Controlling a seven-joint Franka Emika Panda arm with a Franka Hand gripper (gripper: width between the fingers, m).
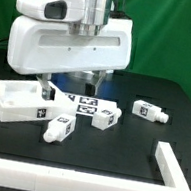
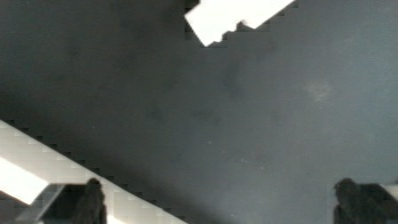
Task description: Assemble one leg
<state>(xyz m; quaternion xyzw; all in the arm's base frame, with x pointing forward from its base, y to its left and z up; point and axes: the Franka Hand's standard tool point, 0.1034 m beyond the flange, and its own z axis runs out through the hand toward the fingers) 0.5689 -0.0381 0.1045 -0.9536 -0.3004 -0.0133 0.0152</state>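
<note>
Near the front of the black counter (image 1: 117, 144) lies the leg (image 1: 57, 128), a small white peg on its side; it looks light, hard and smooth, best pinched across its plain sides. Its tag shows only black and white squares, no words. Farther back the jaws hang wide and empty.

Legs (image 1: 150, 110): three visible. Square panel (image 1: 15, 110): one. Marker board (image 1: 87, 105): one. White corner rail (image 1: 172, 166): one.

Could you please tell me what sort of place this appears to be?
Probably a robotics lab bench: a robot arm over a black table, a green backdrop, and white tagged parts such as a leg.
</note>
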